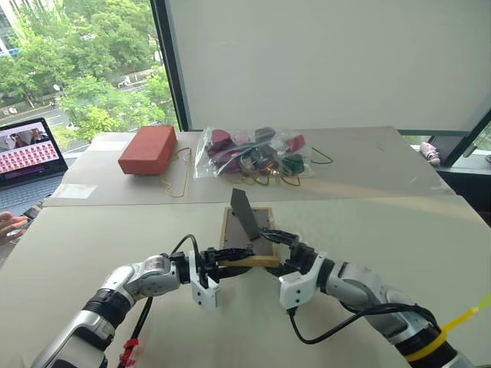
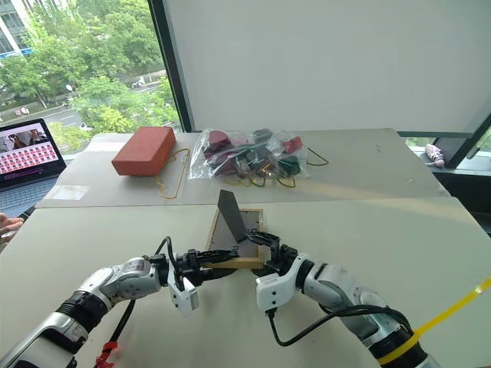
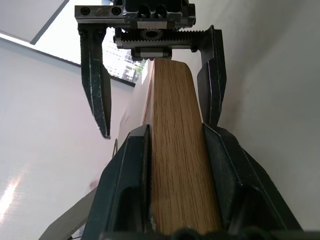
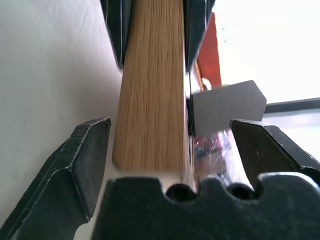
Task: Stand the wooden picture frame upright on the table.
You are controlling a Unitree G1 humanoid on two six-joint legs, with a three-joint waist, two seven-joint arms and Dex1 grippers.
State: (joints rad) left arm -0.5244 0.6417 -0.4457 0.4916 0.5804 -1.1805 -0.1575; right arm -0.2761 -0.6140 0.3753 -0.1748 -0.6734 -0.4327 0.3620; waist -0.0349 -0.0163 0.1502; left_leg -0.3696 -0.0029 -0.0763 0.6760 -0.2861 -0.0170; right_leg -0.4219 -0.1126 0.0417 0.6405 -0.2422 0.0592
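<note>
- The frame [image 1: 249,239] sits near the middle of the table [image 1: 92,253], back side up, with its grey stand [image 1: 245,213] flipped out and sticking up.
- Left gripper [image 1: 220,258] comes in from the left and is clamped on the near wooden edge of the frame; in its wrist view the two fingers [image 3: 127,190] squeeze the wood from both sides.
- Right gripper [image 1: 285,247] is at the frame's near right corner with its jaws wide. The wood edge sits between the fingers [image 4: 82,165] with a gap on each side, so it's not gripping anything.
- The two grippers face each other along that same near edge.
- Bare tabletop all around the frame to the left, right and front.
- Farther back there's a brick block [image 1: 147,149] and a clear bag of stuff [image 1: 252,152], both well apart from the frame.
- A laptop [image 1: 29,157] sits off the table's far left edge.
</note>
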